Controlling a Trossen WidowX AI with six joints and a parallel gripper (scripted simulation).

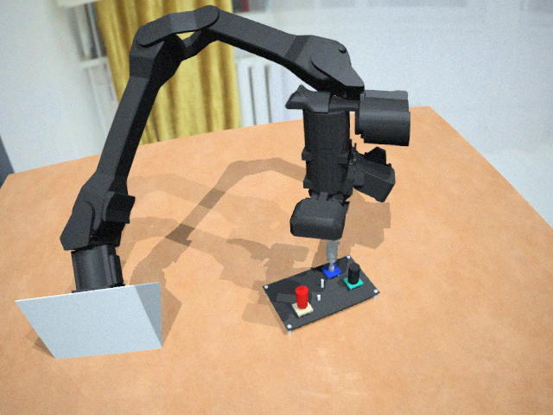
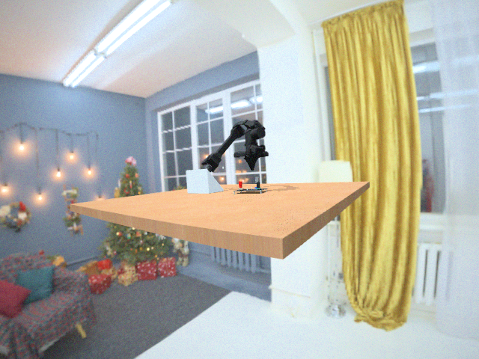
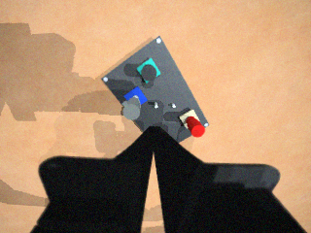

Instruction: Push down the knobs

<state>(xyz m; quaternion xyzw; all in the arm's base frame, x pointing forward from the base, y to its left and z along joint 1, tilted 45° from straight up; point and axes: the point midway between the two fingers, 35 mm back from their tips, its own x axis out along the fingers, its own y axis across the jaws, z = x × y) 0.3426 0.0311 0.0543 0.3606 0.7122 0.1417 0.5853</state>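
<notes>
The dark circuit board (image 1: 334, 295) (image 3: 170, 83) stands on short legs. A red knob (image 1: 301, 296) (image 2: 240, 184) (image 3: 196, 128) stands upright on the cream potentiometer (image 1: 308, 308) with no shaft showing between them. A grey knob (image 1: 332, 250) (image 3: 130, 110) sits high above the blue potentiometer (image 1: 331, 271) (image 3: 135, 95), with a thin shaft showing below it. A black knob (image 1: 353, 272) (image 3: 149, 73) stands low on the teal potentiometer (image 1: 352, 284). My gripper (image 2: 252, 169) (image 3: 154, 131) is shut and empty, above the board and clear of the knobs. Its fingertips are hidden in the top view.
Two small white pins (image 1: 322, 283) (image 1: 319, 296) stand on the board between the potentiometers. A pale wedge-shaped block (image 1: 98, 322) (image 2: 199, 181) stands beside the arm's base on the wooden table (image 1: 379, 357) (image 2: 232, 209).
</notes>
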